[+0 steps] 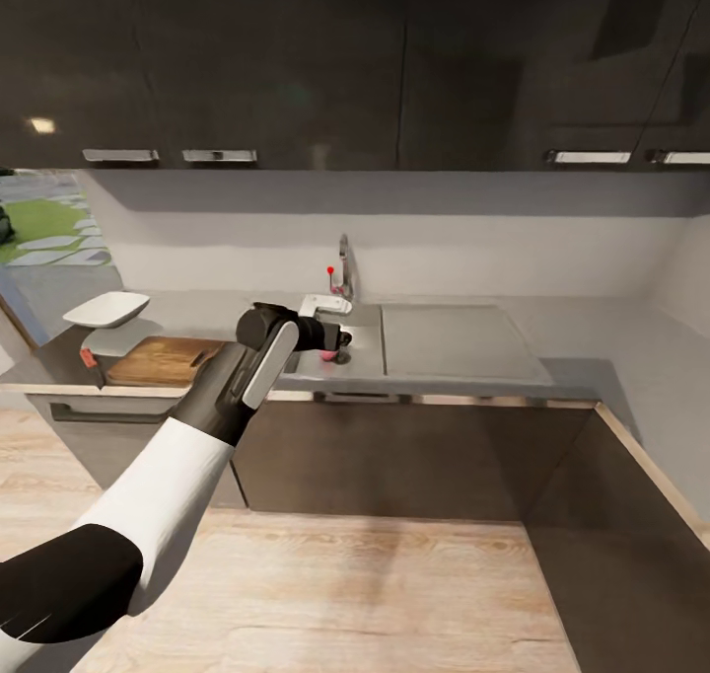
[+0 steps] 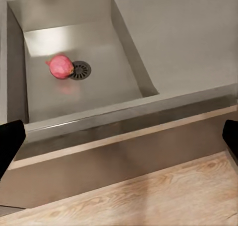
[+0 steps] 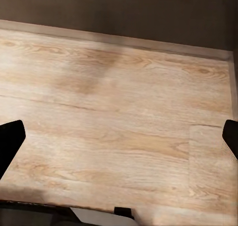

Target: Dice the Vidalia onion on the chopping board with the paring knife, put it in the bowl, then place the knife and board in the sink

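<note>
Left arm's gripper point(image 1: 335, 340) is reaching over the front lip of the rectangular grey steel sink point(image 2: 124, 62), fingers point(image 2: 10, 139) spread wide, nothing held. The small pinkish-red round Vidalia onion point(image 2: 61, 66) sits on the basin floor, touching the round drain grate point(image 2: 80, 70).

Risks from here:
- Onion is round on smooth steel. An off-centre close will likely squirt it away across the basin.
- Basin walls are steep; fingers coming down at an angle could clip the front rim.
- Chrome tap with red knob point(image 1: 341, 268) stands just behind the basin, wrist could clip it.

Right gripper point(image 3: 119, 141) hangs over the pale wood floor point(image 3: 124, 112), fingers apart, empty. Dark brown wooden chopping board point(image 1: 163, 360), the orange-red-handled paring knife point(image 1: 92, 362) and shallow white squarish bowl point(image 1: 106, 308) wait on the grey glossy desk point(image 1: 611, 357), left of the sink.
</note>
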